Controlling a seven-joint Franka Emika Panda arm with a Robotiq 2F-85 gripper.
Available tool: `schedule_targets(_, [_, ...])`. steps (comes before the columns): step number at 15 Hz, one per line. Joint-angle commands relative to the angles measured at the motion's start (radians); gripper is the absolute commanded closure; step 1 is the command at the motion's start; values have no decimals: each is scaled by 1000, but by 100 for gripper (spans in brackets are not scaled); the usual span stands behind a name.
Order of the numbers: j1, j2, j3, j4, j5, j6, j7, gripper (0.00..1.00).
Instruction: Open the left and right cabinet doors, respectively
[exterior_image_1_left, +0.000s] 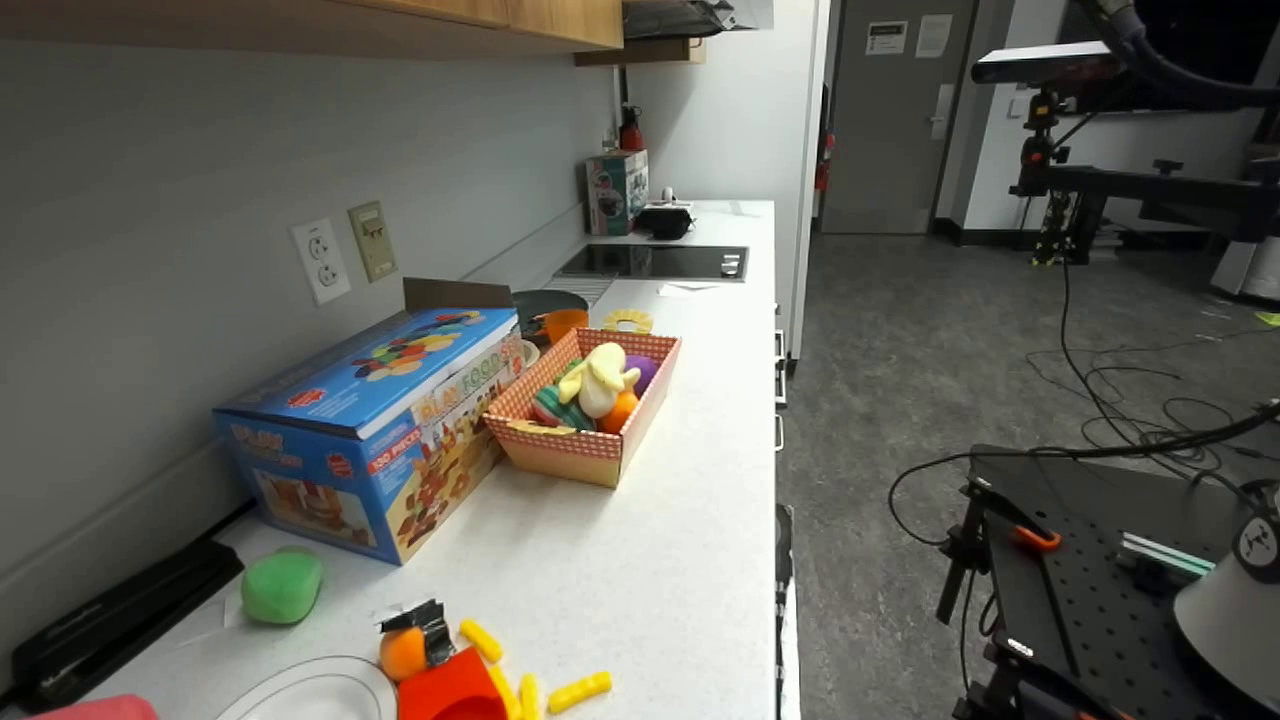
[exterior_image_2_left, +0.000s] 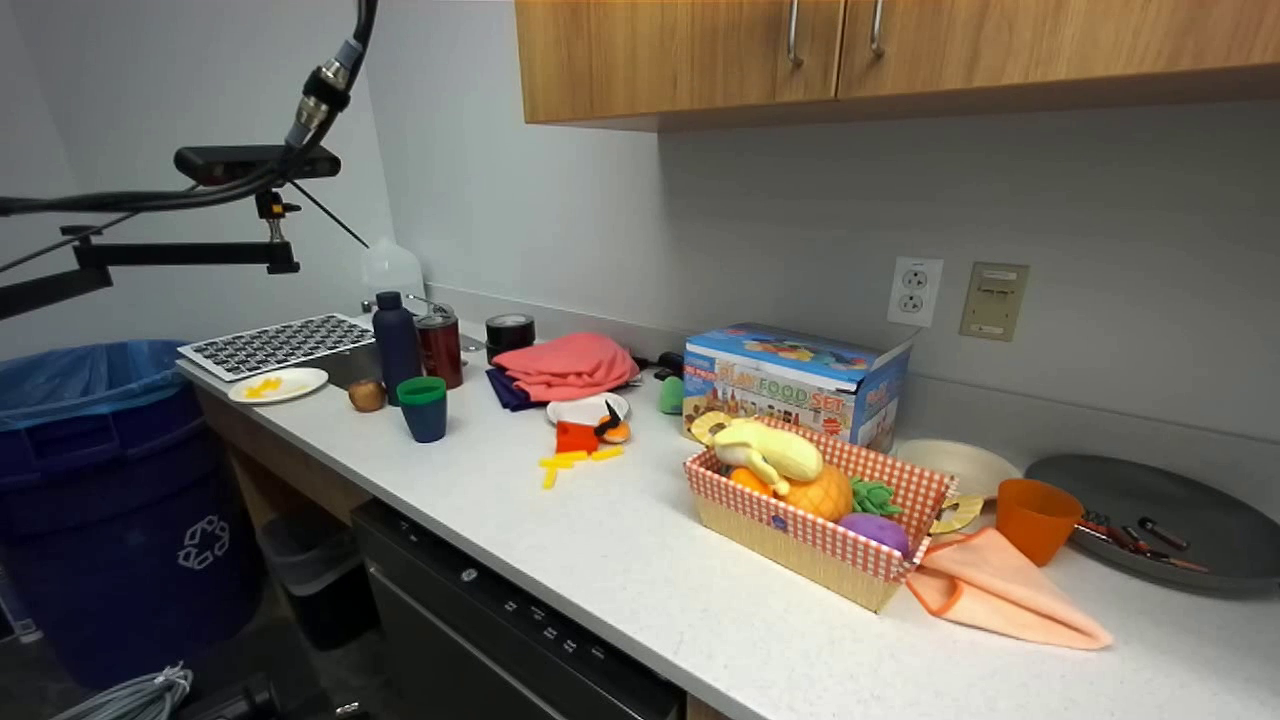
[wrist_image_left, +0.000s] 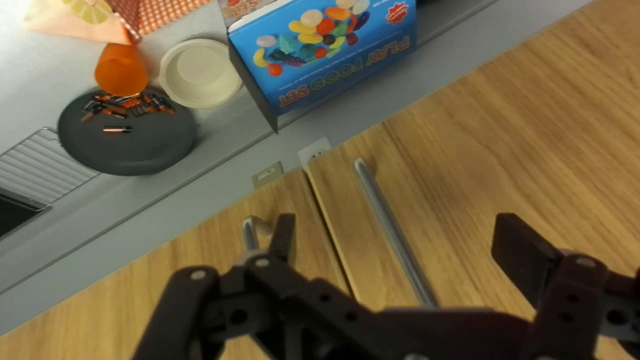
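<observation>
Closest to the lens in the wrist view, the gripper (wrist_image_left: 395, 237) has its fingers (wrist_image_left: 522, 252) spread wide. A metal handle (wrist_image_left: 395, 235) shows between them; whether it truly lies inside the gap I cannot tell. A second handle (wrist_image_left: 250, 234) is partly hidden behind a finger. Above the play food box (exterior_image_2_left: 775, 375), the left cabinet door (exterior_image_2_left: 680, 60) and the right cabinet door (exterior_image_2_left: 1060, 50) look closed, meeting at a thin seam.

That box stands on a pale counter (exterior_image_2_left: 600, 560), near a gray wall (exterior_image_2_left: 780, 230). Well beyond the box in an exterior view are a cooktop (exterior_image_1_left: 650, 262), a gray door (exterior_image_1_left: 885, 150) and dark floor (exterior_image_1_left: 880, 400).

Just in front of the box, a checked basket (exterior_image_2_left: 790, 555) of toy fruit (exterior_image_2_left: 820, 495) covers part of its side. To the box's right in an exterior view sit a cream bowl (exterior_image_2_left: 955, 463), an orange cup (exterior_image_2_left: 1035, 520) and a dark plate (exterior_image_2_left: 1220, 510); to its left, a pink cloth (exterior_image_2_left: 575, 365), a dark bottle (exterior_image_2_left: 398, 350) and a red tumbler (exterior_image_2_left: 441, 350). Farther left of the box, a camera (exterior_image_2_left: 255, 162) sits on a black boom (exterior_image_2_left: 185, 255) near a blue bin (exterior_image_2_left: 110, 540).

"PLAY FOOD SET" reads on the box. The bin bears a recycling symbol (exterior_image_2_left: 203, 542). Sheets (exterior_image_1_left: 885, 38) on the door and a dishwasher (exterior_image_2_left: 450, 595) badge (exterior_image_2_left: 469, 575), lower left of the box, are too small to read.
</observation>
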Motion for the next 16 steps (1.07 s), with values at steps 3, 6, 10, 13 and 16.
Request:
schedule_targets(3, [0,87,-5,53,184,26,-219,0])
schedule_targets(6, [-8,119,-2,82,290,-4,-337,0])
schedule_targets(10, [-25,140,-2,114,391,-54,-481,0])
schedule_targets(13, [-52,158,-7,155,506,-165,-532,0])
schedule_targets(16, [-87,161,-20,169,587,-295,-525,0])
